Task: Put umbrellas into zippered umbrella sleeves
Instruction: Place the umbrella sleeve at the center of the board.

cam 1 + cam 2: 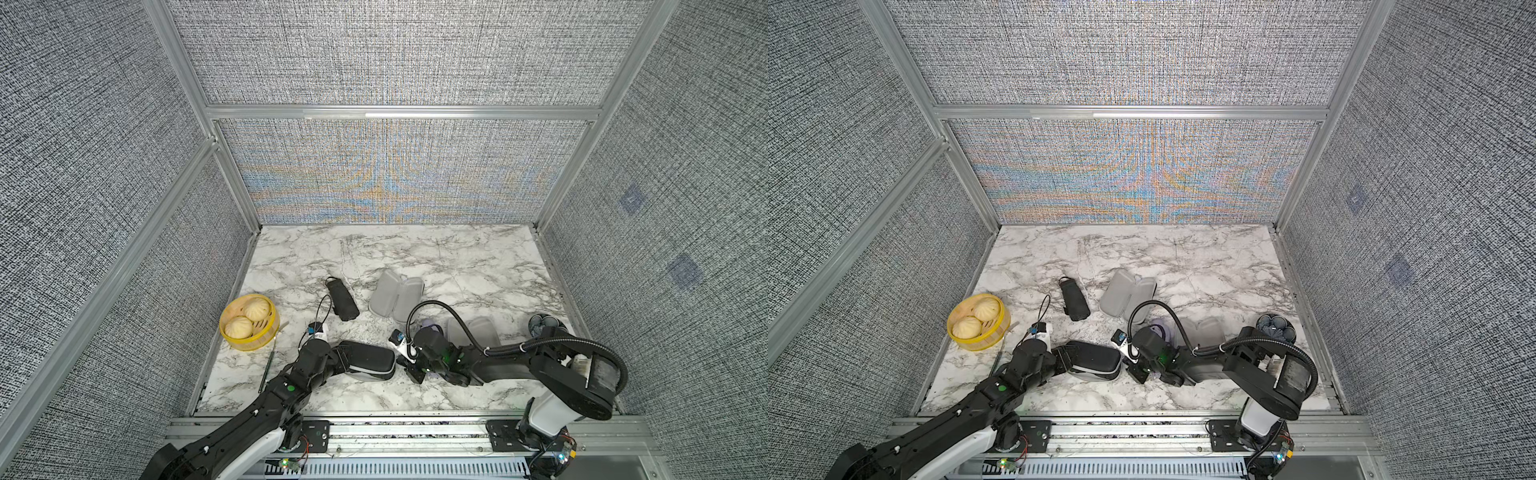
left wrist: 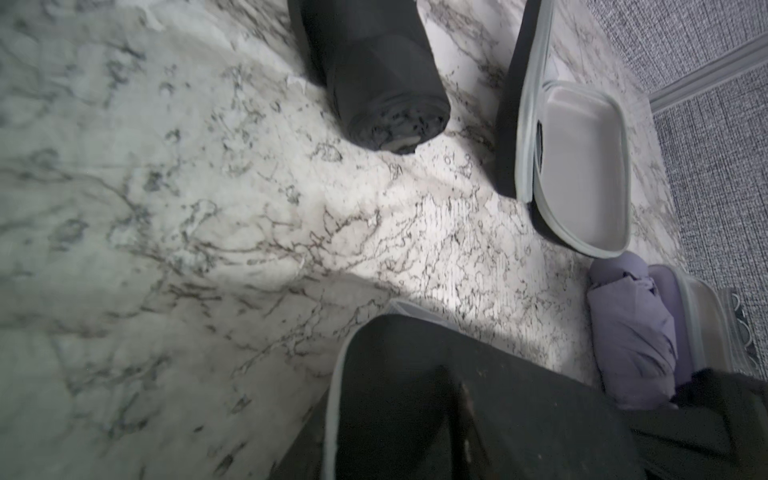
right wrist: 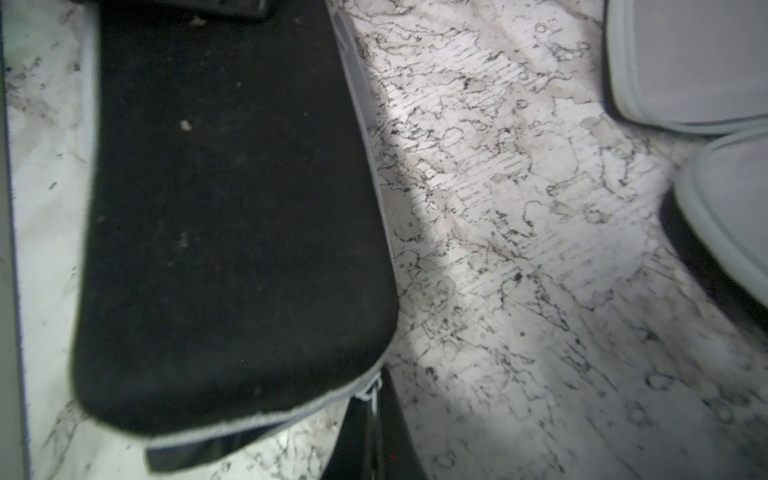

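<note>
A closed black zippered sleeve [image 1: 370, 365] lies near the table's front. My left gripper [image 1: 341, 360] is closing on its left end, with one finger [image 2: 467, 415] lying along the top. At the sleeve's right end my right gripper [image 3: 376, 399] is shut on the grey zip pull [image 3: 371, 388]. A black umbrella [image 1: 343, 299] lies loose behind. Beside it, an open sleeve [image 1: 397, 297] shows its grey lining. A lavender umbrella [image 2: 631, 340] rests in the open lavender sleeve [image 2: 702, 328], mostly hidden by the right arm in both top views.
A yellow basket [image 1: 232, 338] with two buns stands at the left edge, and a thin rod [image 1: 268, 365] lies in front of it. A dark patterned round object [image 1: 544, 324] sits at the right edge. Grey fabric walls close in three sides.
</note>
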Robot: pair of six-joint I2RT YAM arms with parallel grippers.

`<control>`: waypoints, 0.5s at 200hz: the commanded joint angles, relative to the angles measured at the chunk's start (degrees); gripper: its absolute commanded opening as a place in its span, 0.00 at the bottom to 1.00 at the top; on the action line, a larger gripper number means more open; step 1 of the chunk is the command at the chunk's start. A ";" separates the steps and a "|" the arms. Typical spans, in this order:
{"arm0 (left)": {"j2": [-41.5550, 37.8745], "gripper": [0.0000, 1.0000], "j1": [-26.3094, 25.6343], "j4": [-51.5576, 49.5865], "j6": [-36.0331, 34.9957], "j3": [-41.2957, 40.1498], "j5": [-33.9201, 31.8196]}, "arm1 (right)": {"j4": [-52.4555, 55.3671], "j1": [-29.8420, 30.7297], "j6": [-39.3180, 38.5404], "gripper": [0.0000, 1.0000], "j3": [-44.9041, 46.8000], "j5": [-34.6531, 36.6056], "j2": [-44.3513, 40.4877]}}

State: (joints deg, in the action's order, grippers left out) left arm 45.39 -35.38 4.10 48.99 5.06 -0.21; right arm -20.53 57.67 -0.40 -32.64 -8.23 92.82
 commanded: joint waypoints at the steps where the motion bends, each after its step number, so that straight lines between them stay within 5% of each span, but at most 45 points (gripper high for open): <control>1: 3.31 0.39 -0.13 -8.02 -1.91 -0.75 0.47 | 0.76 0.41 -1.32 0.00 0.13 -6.09 -1.23; 100: 7.10 0.37 0.81 -4.45 -4.44 3.58 -5.41 | -0.34 -1.46 4.88 0.00 -9.33 -1.89 7.85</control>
State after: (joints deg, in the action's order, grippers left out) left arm 50.96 -34.81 8.80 47.16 6.59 -8.93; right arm -19.51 56.53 2.76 -39.51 -9.52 98.91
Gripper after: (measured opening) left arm 0.368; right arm 0.049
